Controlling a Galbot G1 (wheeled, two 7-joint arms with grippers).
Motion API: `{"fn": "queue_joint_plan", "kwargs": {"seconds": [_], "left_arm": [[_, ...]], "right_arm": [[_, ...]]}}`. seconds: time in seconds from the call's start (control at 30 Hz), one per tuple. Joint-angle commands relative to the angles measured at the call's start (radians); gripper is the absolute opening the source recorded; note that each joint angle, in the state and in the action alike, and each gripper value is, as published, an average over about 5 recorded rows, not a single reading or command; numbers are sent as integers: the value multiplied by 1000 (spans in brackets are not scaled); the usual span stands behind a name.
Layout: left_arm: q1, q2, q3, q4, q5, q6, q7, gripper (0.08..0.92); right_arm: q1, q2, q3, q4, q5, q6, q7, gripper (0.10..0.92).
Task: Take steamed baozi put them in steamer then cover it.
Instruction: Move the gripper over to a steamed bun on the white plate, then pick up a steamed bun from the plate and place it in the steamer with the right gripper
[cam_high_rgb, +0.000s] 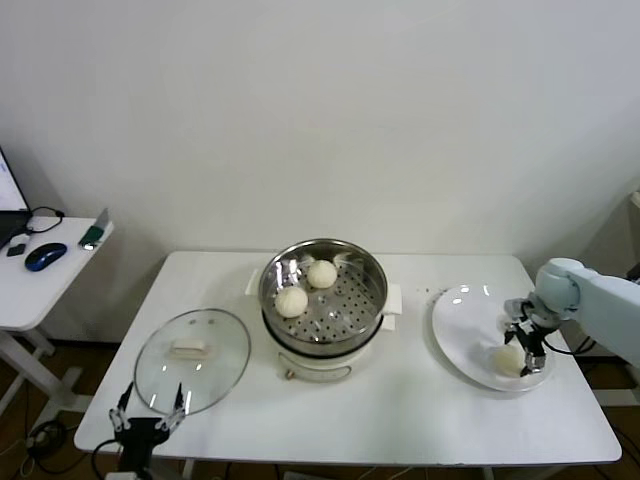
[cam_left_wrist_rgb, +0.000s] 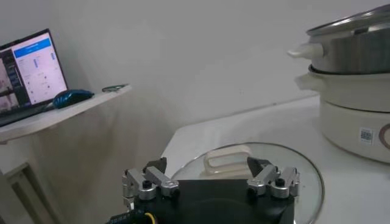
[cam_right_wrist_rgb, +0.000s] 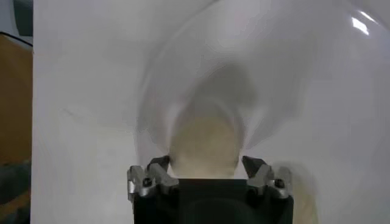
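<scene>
Right claw (cam_high_rgb: 524, 350) straddles one baozi (cam_high_rgb: 508, 359) on plate (cam_high_rgb: 455, 335), lower right; grip unclear. Left claw (cam_high_rgb: 147, 412) apart, lower left. White counter (cam_high_rgb: 400, 420), white wall. Two baozi (cam_high_rgb: 291, 301) in centre steamer (cam_high_rgb: 372, 285); one lid (cam_high_rgb: 192, 360).

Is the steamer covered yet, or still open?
Open. The steamer has no cover on it; two baozi show inside, and the glass lid lies flat on the table beside it.
</scene>
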Motion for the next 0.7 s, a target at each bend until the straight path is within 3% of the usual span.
{"fn": "queue_joint_plan", "kwargs": {"seconds": [0.03,0.3,0.7], "left_arm": [[4,-2,4,1,5,-2,0,823],[5,-6,6,-2,9,-3,1,823],[4,-8,12,-3,13,-2,1,823]], "right_arm": [[1,11,6,-19,-11,15,-5,718],[161,31,-95,-1,29,113,-24,681],[707,311,-380,64,94,534,-81,670]]}}
